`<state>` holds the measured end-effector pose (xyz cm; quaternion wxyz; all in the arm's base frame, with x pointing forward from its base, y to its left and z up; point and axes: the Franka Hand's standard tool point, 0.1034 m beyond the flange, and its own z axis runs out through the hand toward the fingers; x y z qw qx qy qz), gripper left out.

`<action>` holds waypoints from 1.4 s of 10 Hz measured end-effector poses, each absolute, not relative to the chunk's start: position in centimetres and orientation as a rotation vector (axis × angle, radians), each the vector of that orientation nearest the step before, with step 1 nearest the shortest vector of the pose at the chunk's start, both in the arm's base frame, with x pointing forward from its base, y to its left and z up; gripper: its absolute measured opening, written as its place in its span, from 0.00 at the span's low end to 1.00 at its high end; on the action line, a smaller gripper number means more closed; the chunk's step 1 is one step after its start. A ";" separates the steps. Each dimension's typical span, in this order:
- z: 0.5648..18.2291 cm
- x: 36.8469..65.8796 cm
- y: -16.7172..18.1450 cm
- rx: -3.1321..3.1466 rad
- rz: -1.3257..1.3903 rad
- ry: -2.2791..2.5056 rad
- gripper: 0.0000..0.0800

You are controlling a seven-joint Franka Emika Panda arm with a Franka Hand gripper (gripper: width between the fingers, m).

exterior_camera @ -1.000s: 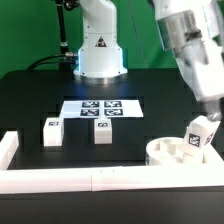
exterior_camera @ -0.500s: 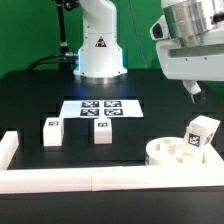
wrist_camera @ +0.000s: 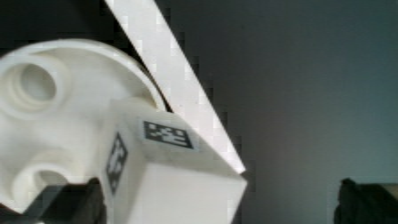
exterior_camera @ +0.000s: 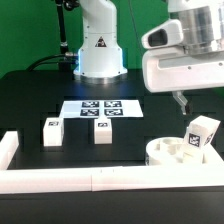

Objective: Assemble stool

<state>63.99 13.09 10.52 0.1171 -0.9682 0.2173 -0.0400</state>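
Observation:
The round white seat disc (exterior_camera: 172,152) lies at the exterior view's right, by the front rail. One tagged white leg (exterior_camera: 203,134) stands in it, a little tilted. Two more white legs (exterior_camera: 52,131) (exterior_camera: 102,131) stand on the black table to the left. My gripper (exterior_camera: 181,102) hangs above the disc, apart from the standing leg, open and empty. In the wrist view the seat disc (wrist_camera: 54,100) and the leg (wrist_camera: 178,165) lie below, and my dark fingers (wrist_camera: 71,203) show far apart on either side of the leg.
The marker board (exterior_camera: 100,108) lies at the table's middle back. White border rails run along the front (exterior_camera: 90,180) and the left (exterior_camera: 8,150); a rail also crosses the wrist view (wrist_camera: 157,45). The robot base (exterior_camera: 100,50) stands behind.
My gripper was already open and has turned above the seat disc, staying at about the same height. The leg stays standing in the disc.

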 end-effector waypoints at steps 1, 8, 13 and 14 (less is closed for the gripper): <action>10.3 63.7 12.8 -2.862 -0.120 0.550 0.81; 8.4 63.9 12.7 -2.991 -0.102 -0.729 0.81; 8.1 63.8 12.3 -2.928 -0.071 -0.996 0.81; 7.7 63.7 12.4 -2.940 -0.005 -0.981 0.81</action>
